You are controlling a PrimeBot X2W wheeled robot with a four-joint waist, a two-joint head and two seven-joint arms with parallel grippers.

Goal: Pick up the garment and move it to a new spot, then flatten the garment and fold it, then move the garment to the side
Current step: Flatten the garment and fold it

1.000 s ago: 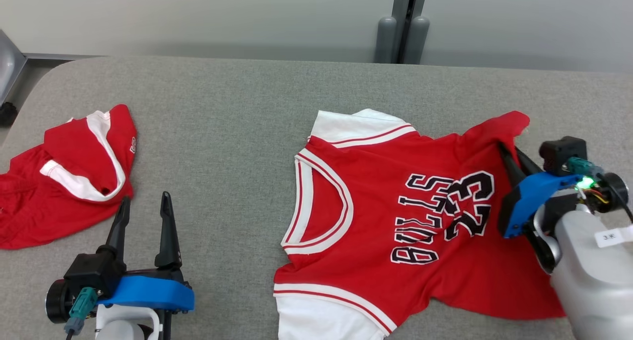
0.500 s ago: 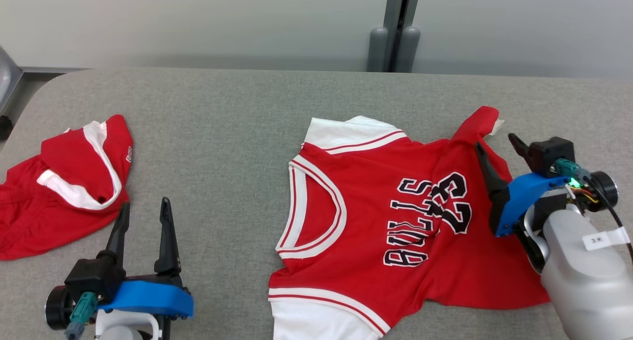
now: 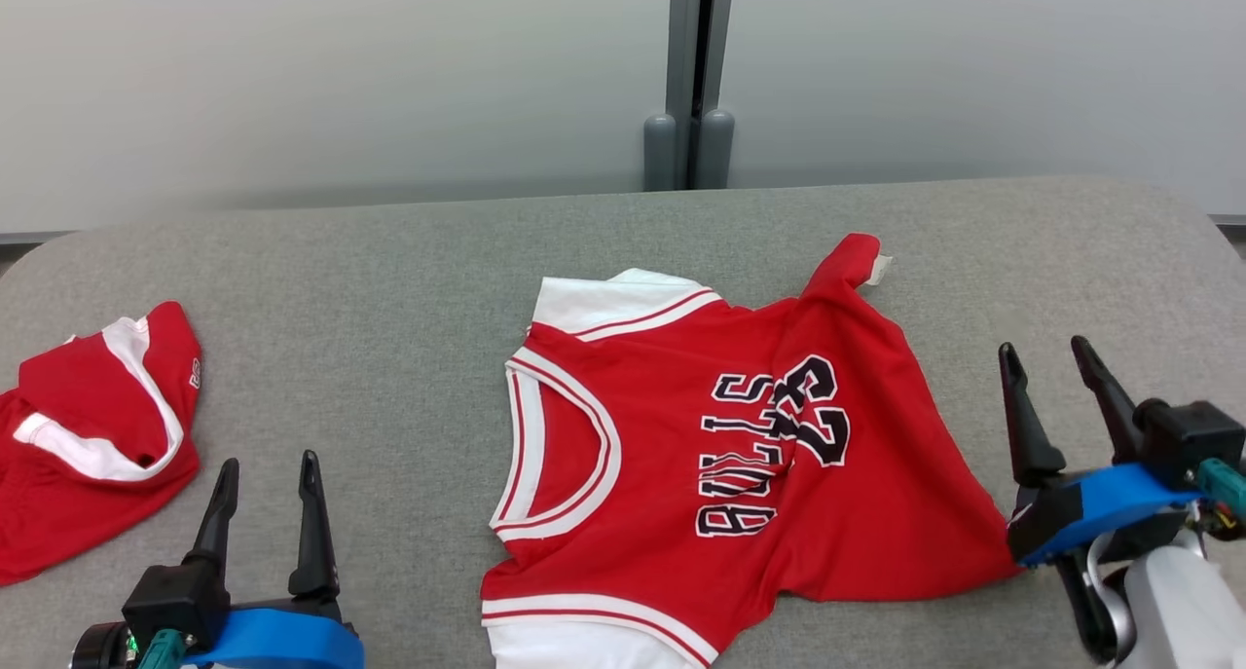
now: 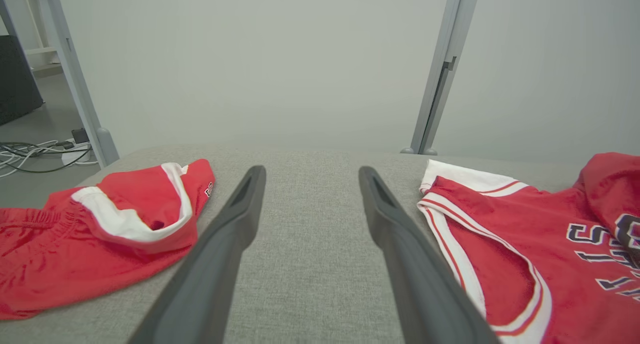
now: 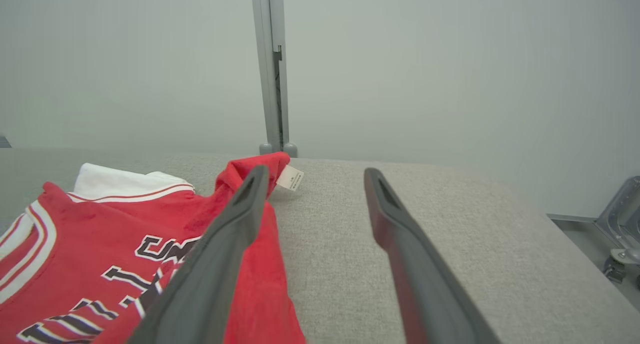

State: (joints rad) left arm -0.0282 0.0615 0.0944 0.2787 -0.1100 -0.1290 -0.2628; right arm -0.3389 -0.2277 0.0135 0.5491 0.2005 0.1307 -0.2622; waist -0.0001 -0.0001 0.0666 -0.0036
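The garment, a red jersey (image 3: 740, 455) with white trim and black lettering, lies spread on the grey table (image 3: 389, 289), its upper right corner folded up with a white tag. It also shows in the left wrist view (image 4: 525, 244) and the right wrist view (image 5: 125, 249). My right gripper (image 3: 1044, 357) stands open just right of the jersey's hem, holding nothing; its left finger (image 5: 220, 244) overlaps the cloth in the right wrist view. My left gripper (image 3: 268, 466) is open over bare table, left of the jersey.
A second red and white garment (image 3: 88, 445) lies crumpled at the table's left edge, also seen from the left wrist (image 4: 100, 229). A grey post (image 3: 689, 75) stands behind the table against a pale wall. Bare table lies between the two garments.
My right gripper has opened, let go of the jersey's right side and drawn back to the right. The camera has turned, shifting the whole scene leftward and down.
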